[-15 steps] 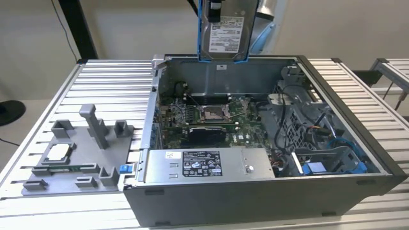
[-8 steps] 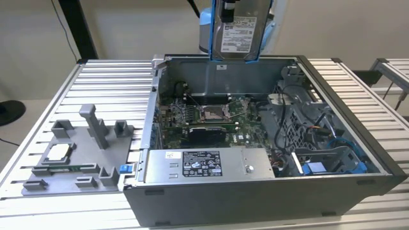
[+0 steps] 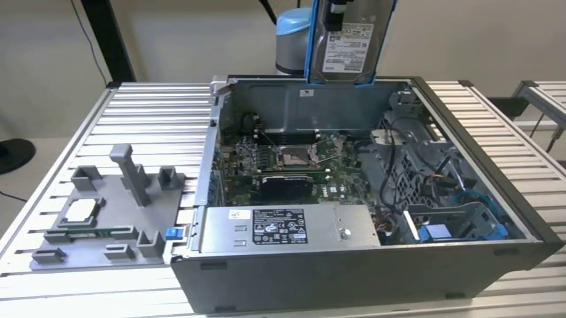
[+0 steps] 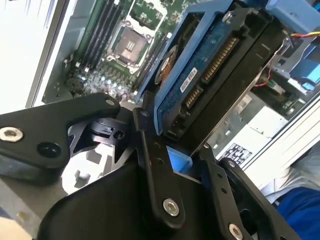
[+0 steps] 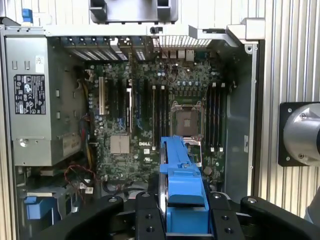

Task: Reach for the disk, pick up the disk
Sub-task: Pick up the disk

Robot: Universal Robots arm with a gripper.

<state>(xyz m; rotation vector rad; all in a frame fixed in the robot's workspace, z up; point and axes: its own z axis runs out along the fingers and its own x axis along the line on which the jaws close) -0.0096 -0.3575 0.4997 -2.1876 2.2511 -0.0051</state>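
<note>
Right now I have the disk lifted well above the open computer case, hanging over its rear wall in the exterior view, label side facing the camera and the blue bracket running down its edge. In both wrist views the gripper has its jaws closed on the disk's blue bracket, one black finger pressed against each side, with the drive's circuit-board face and connectors turned toward the second wrist camera.

So the pick looks done to me, and what matters is holding it cleanly. The hold is on plastic rather than on the metal body, and the drive hangs long below the jaws, so I judge any quick swing or twist could let it pivot or slip in the bracket. I would keep wrist motion slow and the drive vertical.

Directly under the disk sits the motherboard with its bare processor socket, which a dropped drive would damage. Beside the motherboard inside the case are the grey power supply and, at the case's front end, loose cables and a blue drive bay; I would stay clear of the cables. Beyond the case on the bench stands a grey fixture tray holding a small chip.
</note>
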